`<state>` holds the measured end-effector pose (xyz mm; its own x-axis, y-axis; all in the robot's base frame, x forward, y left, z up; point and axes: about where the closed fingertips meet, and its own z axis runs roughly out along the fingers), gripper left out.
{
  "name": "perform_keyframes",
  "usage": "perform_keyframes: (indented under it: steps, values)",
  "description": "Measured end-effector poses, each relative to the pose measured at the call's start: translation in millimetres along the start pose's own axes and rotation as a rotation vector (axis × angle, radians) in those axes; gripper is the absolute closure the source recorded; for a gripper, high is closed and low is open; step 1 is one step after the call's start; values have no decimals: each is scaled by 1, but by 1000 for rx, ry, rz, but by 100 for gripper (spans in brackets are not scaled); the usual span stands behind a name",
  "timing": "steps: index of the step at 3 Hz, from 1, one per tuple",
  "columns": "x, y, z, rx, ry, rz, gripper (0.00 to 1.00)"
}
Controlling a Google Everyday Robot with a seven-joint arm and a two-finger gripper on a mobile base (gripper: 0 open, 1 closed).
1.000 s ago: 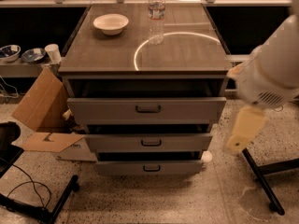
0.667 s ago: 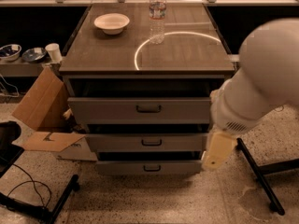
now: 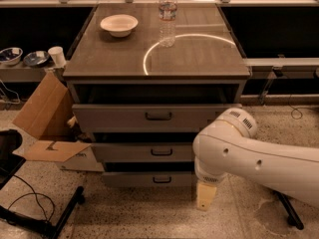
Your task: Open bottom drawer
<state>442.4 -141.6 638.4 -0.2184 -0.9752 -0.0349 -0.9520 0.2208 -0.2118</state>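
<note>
Left of gripper (image 3: 206, 197), bottom drawer (image 3: 144, 179)

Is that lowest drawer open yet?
Looks shut: the bottom drawer shows only its front, no tray inside. The pincer hangs beside its right end, off the handle.

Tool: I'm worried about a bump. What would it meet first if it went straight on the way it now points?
The tool hangs low, right of the bottom drawer, pointing down. It would likely meet the speckled floor first, not the drawer front, though depth is unclear.
</note>
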Motion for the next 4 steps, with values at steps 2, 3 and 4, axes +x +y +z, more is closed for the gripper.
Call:
perform_keyframes:
  steps: [2, 3, 4]
  values:
    - [6, 18, 68, -144, 3, 43, 0]
    - [-8, 26, 109, -187, -18, 23, 0]
    - [-21, 30, 187, -190, -30, 38, 0]
